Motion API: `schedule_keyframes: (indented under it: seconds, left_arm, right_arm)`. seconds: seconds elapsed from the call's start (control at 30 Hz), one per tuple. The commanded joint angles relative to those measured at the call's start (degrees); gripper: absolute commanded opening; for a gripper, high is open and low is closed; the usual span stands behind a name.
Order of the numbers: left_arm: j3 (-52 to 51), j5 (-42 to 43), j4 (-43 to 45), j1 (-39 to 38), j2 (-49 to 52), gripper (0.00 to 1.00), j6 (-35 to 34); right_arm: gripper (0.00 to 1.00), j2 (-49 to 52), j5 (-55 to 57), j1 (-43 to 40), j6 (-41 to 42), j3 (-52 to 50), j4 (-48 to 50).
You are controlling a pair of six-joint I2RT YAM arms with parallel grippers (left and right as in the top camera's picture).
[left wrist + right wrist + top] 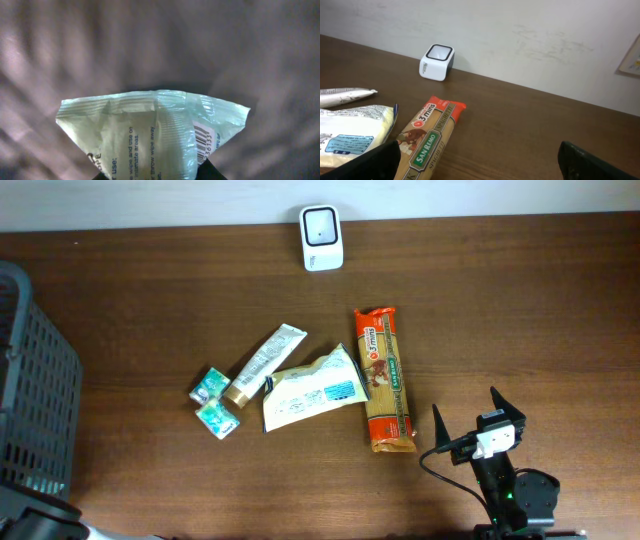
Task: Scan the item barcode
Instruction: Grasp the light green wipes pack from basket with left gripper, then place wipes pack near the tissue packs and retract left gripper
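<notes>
In the left wrist view a pale green wipe packet (150, 130) with printed text and a barcode (204, 140) on its right corner fills the space between the jaws of my left gripper (155, 176). The jaws press on it from both sides and it is creased. Behind it all is blurred grey. The white scanner (321, 237) stands at the table's far edge, also seen as the scanner (436, 62) by the wall. My right gripper (466, 408) is open and empty at the front right, right of the spaghetti pack (385, 380).
A dark basket (35, 380) stands at the left edge. Mid-table lie a tube (265, 363), a white pouch (310, 390) and two small green packets (208, 385). The spaghetti pack (427, 142) lies by my right gripper's (480, 165) left finger.
</notes>
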Motion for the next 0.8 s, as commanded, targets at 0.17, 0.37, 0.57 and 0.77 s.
schedule_keyframes:
  seconds: [0.17, 0.37, 0.57, 0.77]
  left_arm:
    - [39.50, 21.66, -16.09, -2.45, 0.92, 0.19, -9.22]
    - [65.51, 32.57, -22.60, -12.13, -0.96, 0.22, -10.47]
    - [60.52, 27.41, -38.73, -37.44, -0.63, 0.26, 3.26]
    - [28.02, 16.76, -26.16, -59.52, 2.78, 0.27, 3.04]
  right_arm:
    - [0.99, -0.37, -0.31, -0.42, 0.46, -0.50, -0.04]
    - [0.99, -0.37, -0.31, -0.42, 0.48, -0.50, -0.04]
    - [0.99, -0.37, -0.31, -0.42, 0.48, -0.50, -0.04]
    - [0.99, -0.37, -0.31, -0.42, 0.46, -0.50, -0.04]
